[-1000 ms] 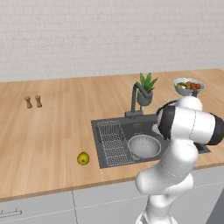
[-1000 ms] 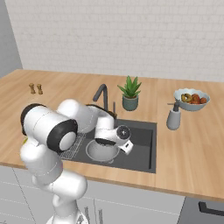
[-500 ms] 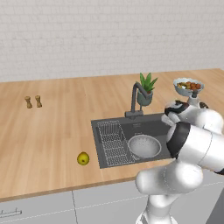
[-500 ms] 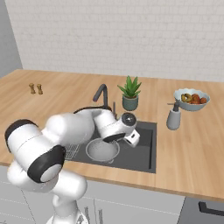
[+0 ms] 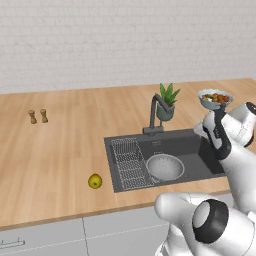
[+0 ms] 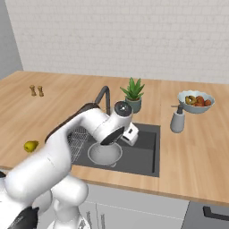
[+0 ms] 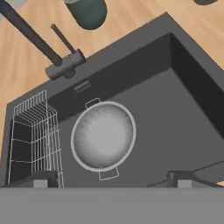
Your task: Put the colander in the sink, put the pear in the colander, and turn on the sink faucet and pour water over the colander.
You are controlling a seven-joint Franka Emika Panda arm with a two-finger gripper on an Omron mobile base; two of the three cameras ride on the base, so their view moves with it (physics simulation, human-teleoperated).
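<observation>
- The sink [image 5: 210, 155] is sitting sunk in the wooden counter [image 5: 60, 150], and it is now holding the colander [image 5: 164, 166] on its dark floor, just beside the wire rack [image 5: 129, 161].
- The white arm is swinging away: a second ago its big body was hanging over the sink, and now it is leaning off to the right side in the left base view, so the sink is showing in the open.
- The sink faucet [image 5: 154, 111] is standing at the back edge of the sink with its bent spout pointing over the basin. No water is coming out.
- The colander is lying flat and round in the hand view [image 7: 103, 135], with its two small handles sticking out. Nothing is inside it.
- The pincer [image 7: 109, 179] is hanging above the colander with its two dark tips wide apart, and it is holding nothing. It looks like it has let the colander go and is lifting off.
- So I think the first job is done, and the fruit job is coming next.
- The pear [image 5: 95, 181] is resting on the counter to the left of the sink, well apart from the colander. The arm is going to need a long reach over there.
- I am not seeing any words, labels or brand marks to read on anything.
</observation>
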